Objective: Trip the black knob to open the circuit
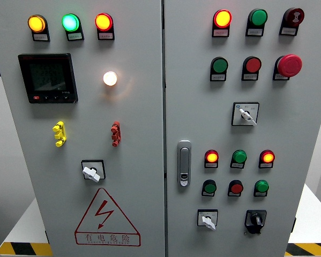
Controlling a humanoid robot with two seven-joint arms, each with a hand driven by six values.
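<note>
The black knob (255, 220) sits at the lower right of the right cabinet door, on a black square plate, its pointer angled down and a little left. Neither of my hands shows in the head view. Nothing touches the knob.
A white rotary switch (207, 219) is left of the black knob, another (246, 114) higher up, a third (91, 172) on the left door. Lit and unlit buttons (238, 157), a red mushroom stop (289, 65), a door handle (184, 163), a meter (47, 77) and a warning triangle (106, 217) fill the panels.
</note>
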